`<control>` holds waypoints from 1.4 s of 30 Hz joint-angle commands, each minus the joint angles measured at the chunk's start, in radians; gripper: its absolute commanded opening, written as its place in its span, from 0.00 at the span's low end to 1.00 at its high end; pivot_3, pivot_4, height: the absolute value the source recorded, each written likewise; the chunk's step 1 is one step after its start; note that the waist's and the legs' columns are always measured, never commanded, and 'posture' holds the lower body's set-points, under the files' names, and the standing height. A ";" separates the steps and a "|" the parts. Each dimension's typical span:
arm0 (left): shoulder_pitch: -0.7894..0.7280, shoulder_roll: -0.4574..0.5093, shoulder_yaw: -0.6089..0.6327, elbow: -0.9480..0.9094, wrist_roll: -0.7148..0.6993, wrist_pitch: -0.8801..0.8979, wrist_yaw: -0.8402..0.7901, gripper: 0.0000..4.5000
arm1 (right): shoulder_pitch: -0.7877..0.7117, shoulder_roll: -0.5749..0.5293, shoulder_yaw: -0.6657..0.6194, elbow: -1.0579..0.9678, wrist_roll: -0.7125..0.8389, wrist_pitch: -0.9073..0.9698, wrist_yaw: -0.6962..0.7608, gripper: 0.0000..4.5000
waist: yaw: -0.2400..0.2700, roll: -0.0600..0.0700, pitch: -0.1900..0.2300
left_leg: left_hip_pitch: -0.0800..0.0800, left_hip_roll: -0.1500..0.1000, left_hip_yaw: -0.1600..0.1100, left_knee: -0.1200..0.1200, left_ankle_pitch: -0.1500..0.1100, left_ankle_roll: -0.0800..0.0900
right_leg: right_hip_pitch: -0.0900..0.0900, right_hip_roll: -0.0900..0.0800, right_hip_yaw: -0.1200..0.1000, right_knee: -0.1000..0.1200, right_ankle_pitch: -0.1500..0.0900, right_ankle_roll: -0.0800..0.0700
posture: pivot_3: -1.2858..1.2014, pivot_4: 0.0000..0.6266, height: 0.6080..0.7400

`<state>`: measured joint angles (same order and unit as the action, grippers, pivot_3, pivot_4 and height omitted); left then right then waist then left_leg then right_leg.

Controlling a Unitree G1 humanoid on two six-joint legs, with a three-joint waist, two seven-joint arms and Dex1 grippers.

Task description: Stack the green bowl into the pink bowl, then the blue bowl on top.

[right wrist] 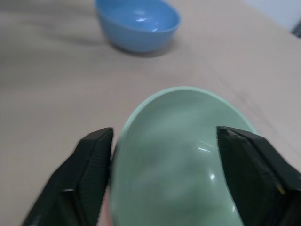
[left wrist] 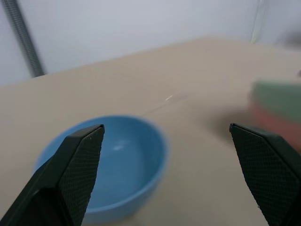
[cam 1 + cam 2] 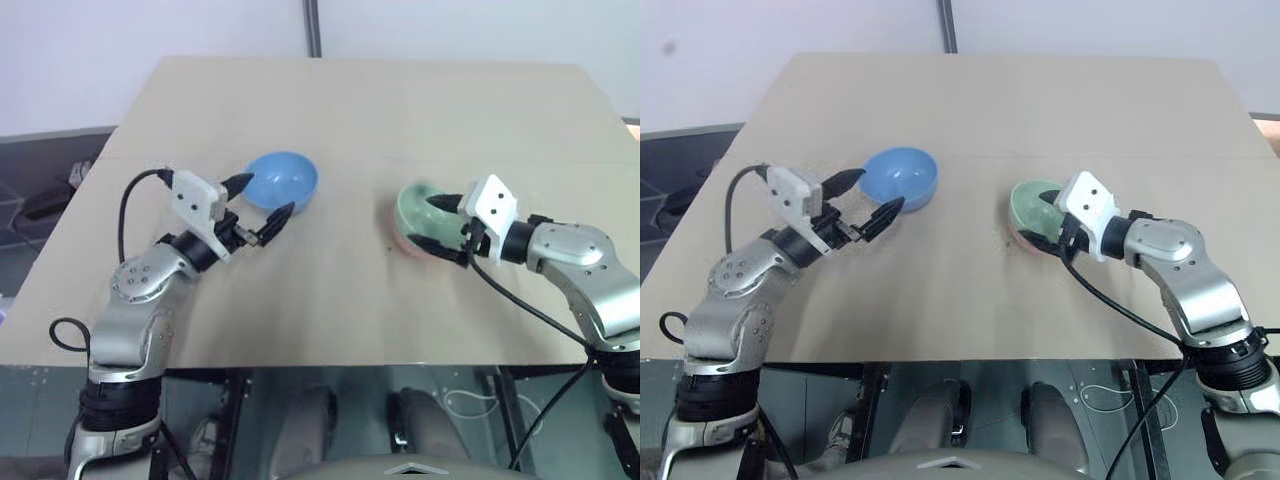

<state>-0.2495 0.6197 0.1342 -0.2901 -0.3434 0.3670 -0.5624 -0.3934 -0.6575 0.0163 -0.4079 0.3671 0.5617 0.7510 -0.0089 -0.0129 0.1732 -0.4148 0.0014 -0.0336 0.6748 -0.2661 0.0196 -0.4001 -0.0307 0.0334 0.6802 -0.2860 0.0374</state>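
Green's basically done: your right gripper (image 1: 162,165) sits spread around the small mint-green plastic bowl (image 1: 181,141) nested in the salmon-pink bowl (image 3: 412,246), so next you'll want to close the wide-open left gripper (image 3: 258,200) on the sky-blue bowl (image 3: 284,180).

Pink bowl (image 3: 405,243) mostly hidden under green bowl (image 3: 422,213)

Tan table (image 3: 360,330) with a smooth matte top, seen from above, its near edge running across the lower part of the head views. A faint straight seam (image 3: 420,160) crosses the tabletop from side to side. Behind the far edge, a pale wall (image 3: 150,30) with a dark vertical pole (image 3: 314,28) rising against it. At the robot's left, beyond the table's side, grey flooring with dark clutter (image 3: 40,205), too indistinct to identify.
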 commanded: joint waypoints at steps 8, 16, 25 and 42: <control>-0.316 0.179 -0.407 0.239 0.450 -0.030 -0.113 1.00 | 0.151 0.023 -0.124 -0.233 0.102 0.002 -0.068 0.83 | -0.002 0.000 0.000 | 0.001 -0.001 0.000 0.001 -0.001 0.002 | 0.001 0.005 -0.003 0.002 0.000 0.000 | 0.52 0.24 1.00; -0.399 0.114 -0.469 0.412 0.534 -0.184 -0.156 0.29 | 0.207 0.009 -0.170 -0.289 0.094 0.020 -0.144 0.85 | -0.001 0.000 0.000 | 0.000 0.000 0.000 0.001 0.000 0.001 | 0.000 0.006 -0.003 0.002 0.000 0.000 | 0.52 0.24 1.00; -0.545 -0.034 -0.427 0.379 0.385 -0.319 -0.293 0.01 | 0.377 -0.005 -0.338 -0.389 0.108 0.047 -0.216 0.85 | 0.024 -0.001 0.000 | -0.003 0.000 -0.002 0.007 -0.001 0.002 | 0.000 0.005 -0.005 0.003 0.000 0.000 | 0.52 0.24 1.00; -0.828 -0.317 -0.513 0.730 0.294 -0.650 -0.692 0.57 | 0.626 0.071 -0.422 -0.524 0.059 0.049 -0.346 0.85 | -0.011 0.000 0.000 | 0.003 0.001 0.002 0.011 -0.001 0.002 | 0.001 0.013 0.004 0.014 -0.001 0.000 | 0.52 0.24 1.00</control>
<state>-1.0594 0.2910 -0.4033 0.4500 -0.0420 -0.2526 -1.2480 0.2318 -0.5854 -0.3853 -0.8895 0.4308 0.6244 0.4152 -0.0201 -0.0126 0.1729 -0.4114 0.0029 -0.0314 0.6857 -0.2672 0.0221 -0.3991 -0.0173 0.0376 0.6940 -0.2868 0.0376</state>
